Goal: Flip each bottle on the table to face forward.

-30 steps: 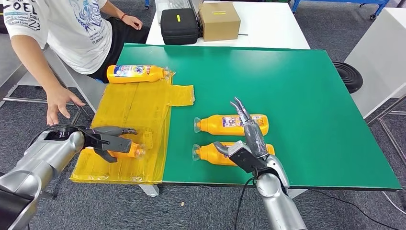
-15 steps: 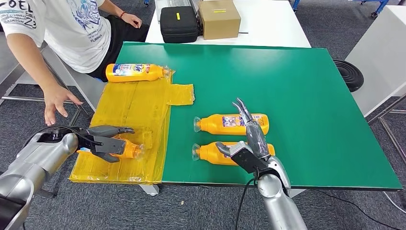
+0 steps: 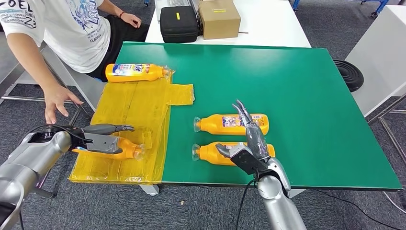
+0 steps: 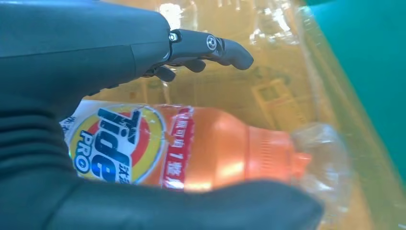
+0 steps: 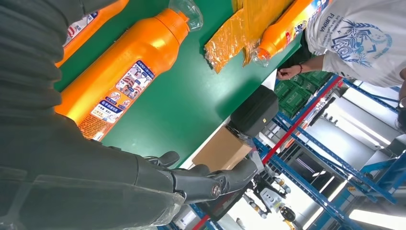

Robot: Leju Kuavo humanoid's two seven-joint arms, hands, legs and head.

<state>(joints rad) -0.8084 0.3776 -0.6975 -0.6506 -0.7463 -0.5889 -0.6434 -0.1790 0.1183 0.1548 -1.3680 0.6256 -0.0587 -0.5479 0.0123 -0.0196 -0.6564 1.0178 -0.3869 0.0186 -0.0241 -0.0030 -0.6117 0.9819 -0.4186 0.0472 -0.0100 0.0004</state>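
On the table (image 3: 306,96) lie four orange bottles: two on green, two on yellow sheeting. Left hand (image 3: 103,141) hovers open over one bottle (image 3: 125,149); right hand (image 3: 249,143) hovers spread, empty.

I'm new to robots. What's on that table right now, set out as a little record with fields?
Surface: green table with yellow sheet on one side
Bottles: four orange Tide bottles, all lying down
Left hand: open, over bottle on yellow sheet
Right hand: open, over nearest bottle on green
Second bottle on green: untouched
Far bottle: near seated person
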